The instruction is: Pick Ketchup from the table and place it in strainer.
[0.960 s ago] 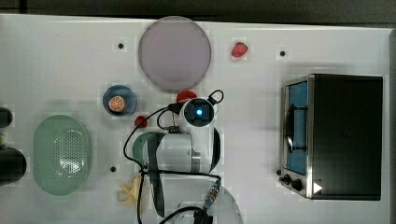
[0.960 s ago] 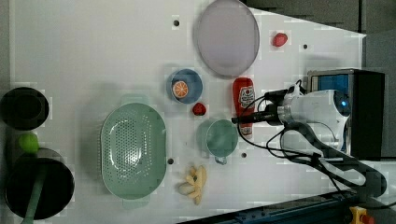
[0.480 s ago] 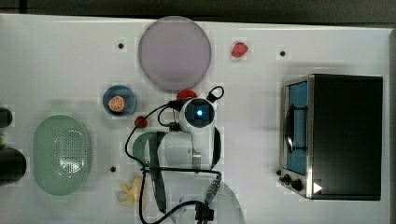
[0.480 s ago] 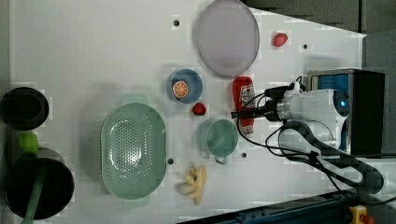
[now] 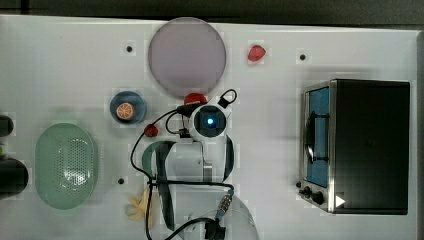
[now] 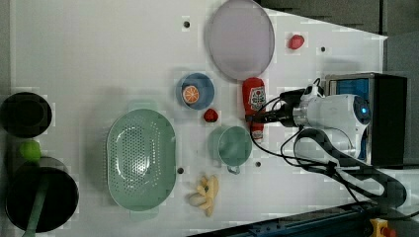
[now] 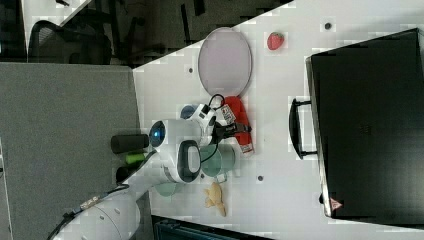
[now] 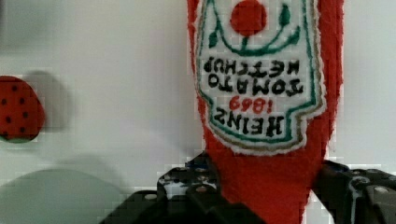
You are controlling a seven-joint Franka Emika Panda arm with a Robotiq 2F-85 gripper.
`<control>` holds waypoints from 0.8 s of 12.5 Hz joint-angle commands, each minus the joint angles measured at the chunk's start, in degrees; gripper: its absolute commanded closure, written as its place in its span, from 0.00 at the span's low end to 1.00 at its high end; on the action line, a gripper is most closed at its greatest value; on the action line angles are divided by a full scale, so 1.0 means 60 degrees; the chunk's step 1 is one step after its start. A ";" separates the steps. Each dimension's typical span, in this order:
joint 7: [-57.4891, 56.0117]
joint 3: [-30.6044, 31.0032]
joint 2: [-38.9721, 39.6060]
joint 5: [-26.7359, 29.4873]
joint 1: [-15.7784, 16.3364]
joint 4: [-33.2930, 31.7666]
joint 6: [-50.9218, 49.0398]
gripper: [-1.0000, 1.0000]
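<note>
My gripper [image 8: 266, 196] has its 2 fingers [image 8: 187, 186] pressed against the neck of the Heinz Ketchup [image 8: 266, 93], which lies on the white table [image 6: 99, 49] beside the teal cup [image 6: 234, 145].

red ketchup [image 6: 254, 98] lies flat on the table, well apart from mint strainer [image 6: 142, 159].

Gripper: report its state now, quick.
Gripper: closing around the Ketchup, one finger on each side of the bottle's neck; a firm grip cannot be told yet.

fuzzy cloth ketchup [image 8: 266, 140] (embroidered label)
</note>
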 commanded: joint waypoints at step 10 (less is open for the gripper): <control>0.1560 0.1054 -0.5023 0.0001 0.0163 0.1246 -0.5764 0.39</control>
